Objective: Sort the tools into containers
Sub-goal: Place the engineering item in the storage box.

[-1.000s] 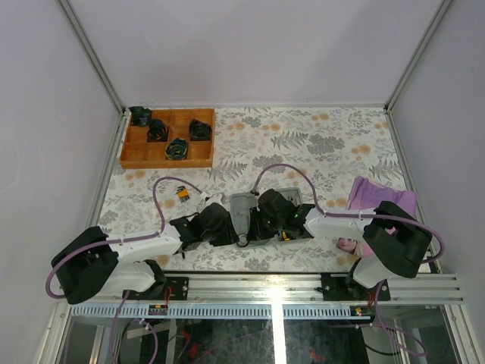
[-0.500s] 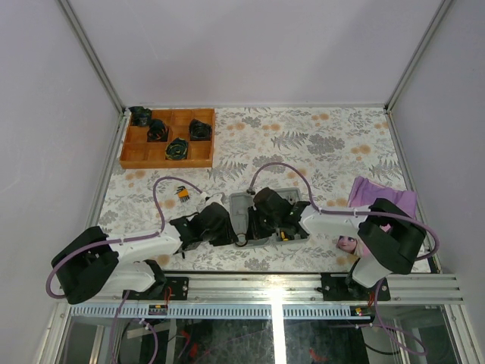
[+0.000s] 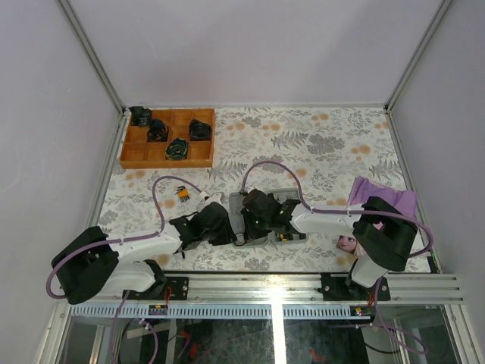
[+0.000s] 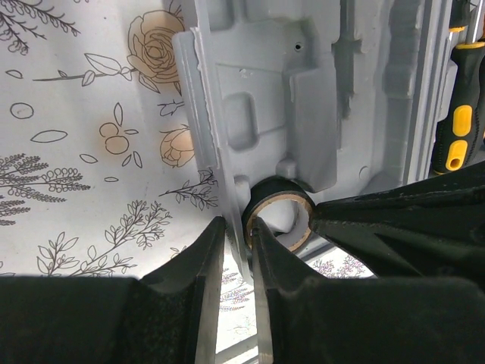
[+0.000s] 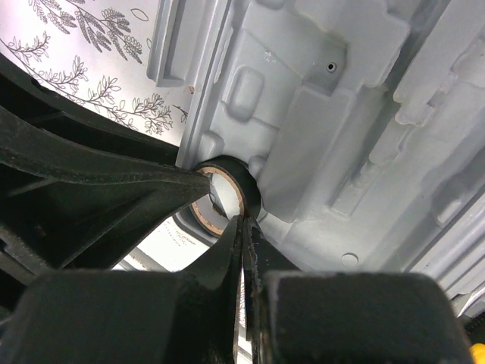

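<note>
The grey case (image 3: pixel 236 203) lies open between both arms, its moulded recesses (image 4: pixel 303 98) (image 5: pixel 333 144) facing up. A black tape roll with a brown core (image 4: pixel 279 220) (image 5: pixel 223 199) sits in its near corner. My left gripper (image 4: pixel 236 224) (image 3: pixel 233 233) straddles the case's side wall there, the jaws narrow and pinching the rim. My right gripper (image 5: pixel 244 221) (image 3: pixel 250 230) is shut with nothing between its jaws, its tips against the roll's outer wall. A black-and-yellow screwdriver (image 4: pixel 457 125) lies in the case's other half.
A small yellow-and-black tool (image 3: pixel 182 193) lies on the floral cloth left of the case. A wooden compartment tray (image 3: pixel 168 155) with dark items stands at the back left. A purple cloth (image 3: pixel 379 193) lies at the right. The two grippers nearly touch.
My right gripper moved slightly at the case's near corner and shut. The left gripper stayed in place and its jaws narrowed on the rim.
</note>
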Tool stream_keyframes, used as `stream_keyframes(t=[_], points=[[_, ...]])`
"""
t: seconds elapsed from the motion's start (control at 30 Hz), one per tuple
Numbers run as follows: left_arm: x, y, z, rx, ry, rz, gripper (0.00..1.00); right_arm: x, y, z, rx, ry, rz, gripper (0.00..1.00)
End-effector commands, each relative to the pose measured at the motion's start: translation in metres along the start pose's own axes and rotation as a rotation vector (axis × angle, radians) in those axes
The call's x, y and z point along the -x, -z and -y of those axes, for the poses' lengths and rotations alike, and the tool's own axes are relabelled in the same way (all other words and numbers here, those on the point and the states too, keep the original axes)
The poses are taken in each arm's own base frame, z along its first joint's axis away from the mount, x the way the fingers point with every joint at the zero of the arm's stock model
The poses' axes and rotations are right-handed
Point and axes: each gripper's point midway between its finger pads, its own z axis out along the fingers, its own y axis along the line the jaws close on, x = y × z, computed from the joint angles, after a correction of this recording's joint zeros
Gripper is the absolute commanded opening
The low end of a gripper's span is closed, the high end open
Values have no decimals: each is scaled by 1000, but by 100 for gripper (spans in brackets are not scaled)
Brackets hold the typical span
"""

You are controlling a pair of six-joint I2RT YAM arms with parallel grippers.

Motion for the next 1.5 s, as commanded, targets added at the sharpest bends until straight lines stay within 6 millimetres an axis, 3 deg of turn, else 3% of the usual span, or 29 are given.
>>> stream_keyframes(t=[0.0, 0.4, 0.77, 0.9, 1.1, 1.23, 1.37, 1.47], points=[[6, -1, 17, -61, -13, 8, 16, -74, -26, 58, -233, 67, -212, 0], [8, -1, 21, -73, -19, 13, 16, -109, -35, 91, -369, 112, -396, 0], [9, 1, 24, -93, -25, 20, 16, -129, -45, 102, -400, 102, -498, 0], [11, 3, 22, -86, -16, 32, 21, -100, -36, 91, -388, 100, -374, 1], [22, 15, 24, -88, 12, 87, 37, -28, -9, 47, -231, 74, -84, 26], [34, 28, 26, -70, 22, 137, 47, 12, 16, 28, -182, 89, 83, 33], [53, 49, 20, -27, 43, 214, 52, 36, 40, 19, -152, 97, 213, 38], [67, 67, 5, 35, 79, 275, 56, 46, 59, 17, -130, 89, 298, 42]])
